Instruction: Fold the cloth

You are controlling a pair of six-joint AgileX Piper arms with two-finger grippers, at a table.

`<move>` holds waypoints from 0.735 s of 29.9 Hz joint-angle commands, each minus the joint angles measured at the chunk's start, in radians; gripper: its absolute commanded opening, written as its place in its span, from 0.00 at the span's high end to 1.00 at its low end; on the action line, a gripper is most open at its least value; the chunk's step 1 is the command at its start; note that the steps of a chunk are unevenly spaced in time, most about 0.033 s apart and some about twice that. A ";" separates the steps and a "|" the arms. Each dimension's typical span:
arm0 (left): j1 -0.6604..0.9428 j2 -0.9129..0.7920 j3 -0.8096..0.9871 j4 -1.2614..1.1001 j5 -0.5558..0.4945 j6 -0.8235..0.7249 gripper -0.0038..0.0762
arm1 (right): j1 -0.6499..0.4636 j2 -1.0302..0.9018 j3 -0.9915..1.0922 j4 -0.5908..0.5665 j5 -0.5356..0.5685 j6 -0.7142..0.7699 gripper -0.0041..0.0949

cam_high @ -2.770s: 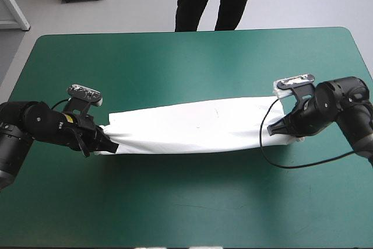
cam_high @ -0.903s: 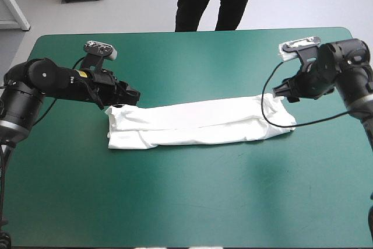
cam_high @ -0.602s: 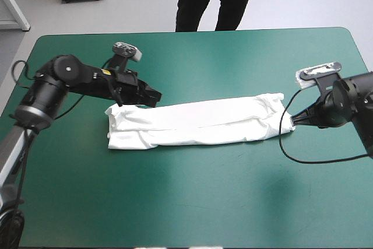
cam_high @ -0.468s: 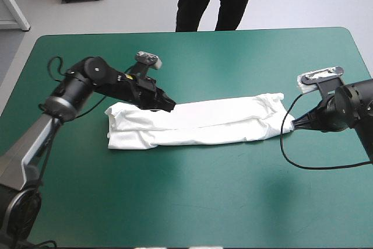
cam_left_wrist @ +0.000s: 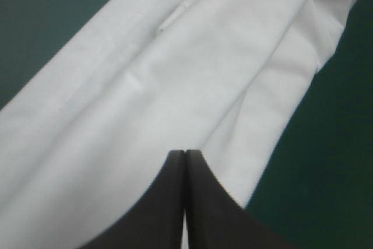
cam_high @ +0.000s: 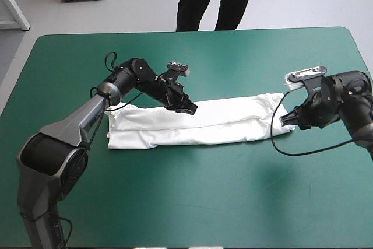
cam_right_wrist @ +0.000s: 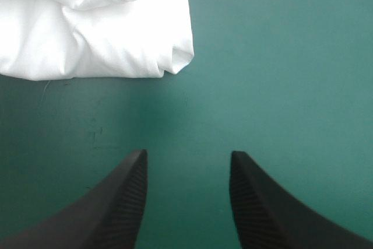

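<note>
The T-shirt [cam_high: 198,122] lies as a long folded band across the teal-green counter [cam_high: 186,202], left pincer [cam_high: 191,109] closed and empty above its middle, right pincer [cam_high: 287,121] open just beside its right end; the crosswise fold seems next, needing an end gripped.

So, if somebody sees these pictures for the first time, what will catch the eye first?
The white T-shirt, folded into a long narrow band, lies across the middle of the teal-green table. The left gripper, shut to one point, reaches over the band's far edge near its middle. The right gripper is open over bare table just off the band's right end.
</note>
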 commanded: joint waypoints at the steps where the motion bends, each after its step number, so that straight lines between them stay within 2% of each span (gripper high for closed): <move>1: -0.020 0.004 -0.098 -0.055 0.014 -0.011 0.98 | -0.008 0.033 -0.074 0.005 -0.038 -0.009 0.36; 12: -0.058 0.111 -0.115 -0.045 0.042 -0.030 0.98 | -0.018 0.213 -0.167 0.105 -0.053 -0.035 0.35; 22: -0.058 0.111 -0.115 -0.010 0.043 -0.030 0.98 | -0.223 0.320 -0.169 0.450 -0.082 -0.189 0.34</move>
